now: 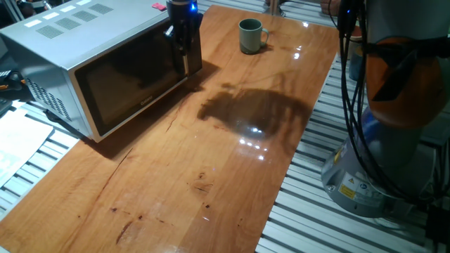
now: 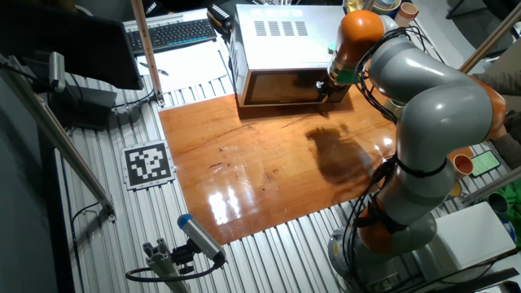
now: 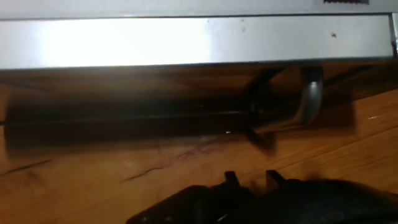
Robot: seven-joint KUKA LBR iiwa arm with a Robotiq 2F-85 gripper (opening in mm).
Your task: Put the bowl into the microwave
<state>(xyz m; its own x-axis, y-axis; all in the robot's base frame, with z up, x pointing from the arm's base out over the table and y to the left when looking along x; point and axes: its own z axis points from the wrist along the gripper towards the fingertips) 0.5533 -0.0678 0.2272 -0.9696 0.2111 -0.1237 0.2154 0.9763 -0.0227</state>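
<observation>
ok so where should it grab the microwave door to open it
By the vertical silver handle at the right edge of the microwave door, coming straight in from the front. It stands clear of the dark glass, so one finger can hook behind. The gripper is already there.

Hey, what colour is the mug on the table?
Grey-green; the mug shows best in one fixed view, past the microwave.

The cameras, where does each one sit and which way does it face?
One fixed view: high off the table's end, facing microwave, mug, hand; arm base right.
Other fixed view: overhead from the table's long side, whole arm showing.
Hand view: on the gripper, looking down past the microwave's door handle.
All three share the microwave.
</observation>
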